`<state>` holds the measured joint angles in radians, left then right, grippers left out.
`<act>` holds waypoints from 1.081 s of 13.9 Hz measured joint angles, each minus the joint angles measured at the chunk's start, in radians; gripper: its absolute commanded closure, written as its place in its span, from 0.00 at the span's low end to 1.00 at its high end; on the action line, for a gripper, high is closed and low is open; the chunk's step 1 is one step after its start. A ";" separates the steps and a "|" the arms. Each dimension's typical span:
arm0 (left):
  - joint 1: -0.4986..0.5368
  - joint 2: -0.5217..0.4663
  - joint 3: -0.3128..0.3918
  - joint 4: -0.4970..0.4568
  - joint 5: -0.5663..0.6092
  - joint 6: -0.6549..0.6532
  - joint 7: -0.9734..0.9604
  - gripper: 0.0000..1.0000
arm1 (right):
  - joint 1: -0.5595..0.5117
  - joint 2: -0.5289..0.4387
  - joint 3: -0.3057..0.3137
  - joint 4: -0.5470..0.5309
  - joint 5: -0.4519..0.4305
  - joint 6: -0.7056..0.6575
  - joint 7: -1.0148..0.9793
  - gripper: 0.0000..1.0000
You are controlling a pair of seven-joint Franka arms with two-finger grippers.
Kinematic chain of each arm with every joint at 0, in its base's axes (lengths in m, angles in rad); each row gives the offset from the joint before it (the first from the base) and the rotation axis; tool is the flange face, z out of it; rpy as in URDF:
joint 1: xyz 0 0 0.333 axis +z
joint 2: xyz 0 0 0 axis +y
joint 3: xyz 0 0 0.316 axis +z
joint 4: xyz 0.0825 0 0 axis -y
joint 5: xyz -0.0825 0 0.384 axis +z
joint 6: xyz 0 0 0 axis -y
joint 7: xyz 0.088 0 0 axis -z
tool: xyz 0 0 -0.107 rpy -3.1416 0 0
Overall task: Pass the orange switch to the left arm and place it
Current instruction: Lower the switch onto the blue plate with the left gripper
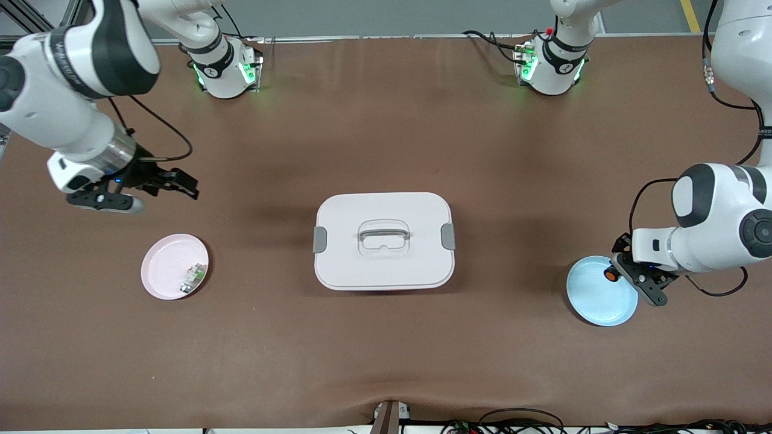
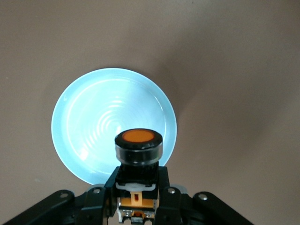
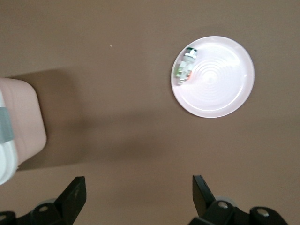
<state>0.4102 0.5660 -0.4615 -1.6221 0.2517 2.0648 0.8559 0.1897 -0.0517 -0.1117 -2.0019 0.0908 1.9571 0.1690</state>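
**Left hand holds the switch above the blue plate**

The left hand point(image 1: 624, 278), a black two-finger hand on the large white left arm point(image 1: 718, 223), is pinching the small black cylindrical orange switch point(image 1: 611, 275) with its round orange cap. In the left wrist view the black fingers point(image 2: 105, 197) press on the switch's body point(image 2: 138, 152), cap pointing away from the wrist, and the round pale blue plate point(image 2: 79, 122) lies below it. The hand and switch hang over that plate's edge, at the left arm's end of the brown counter point(image 1: 386, 361).

The large white rounded-rectangular lidded box point(image 1: 384, 240), with grey side latches and a recessed handle on top, stands in the middle of the counter, well apart from both hands.

The right hand point(image 1: 175, 184) on the white right arm point(image 1: 66, 102) hovers with its fingers point(image 3: 75, 194) spread wide and nothing between them, over the counter at the right arm's end. A round pink plate point(image 1: 166, 262) lies near it, closer to the front camera, carrying a small green-and-white part point(image 1: 193, 278) by its rim.
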 measured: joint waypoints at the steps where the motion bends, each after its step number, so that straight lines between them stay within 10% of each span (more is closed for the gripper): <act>1: 0.000 0.007 0.000 0.000 0.018 0.014 0.024 1.00 | -0.030 -0.007 0.000 0.000 0.000 -0.014 -0.035 0.00; 8: 0.001 0.098 0.001 0.000 0.170 0.122 0.214 1.00 | -0.118 -0.024 0.001 0.152 -0.039 -0.159 -0.068 0.00; 15: 0.019 0.170 0.002 0.000 0.197 0.249 0.401 1.00 | -0.147 0.178 0.001 0.521 -0.065 -0.452 -0.080 0.00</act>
<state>0.4294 0.7361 -0.4593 -1.6218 0.4483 2.3133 1.2565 0.0431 0.1260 -0.1105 -1.4807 0.0254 1.5055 0.0890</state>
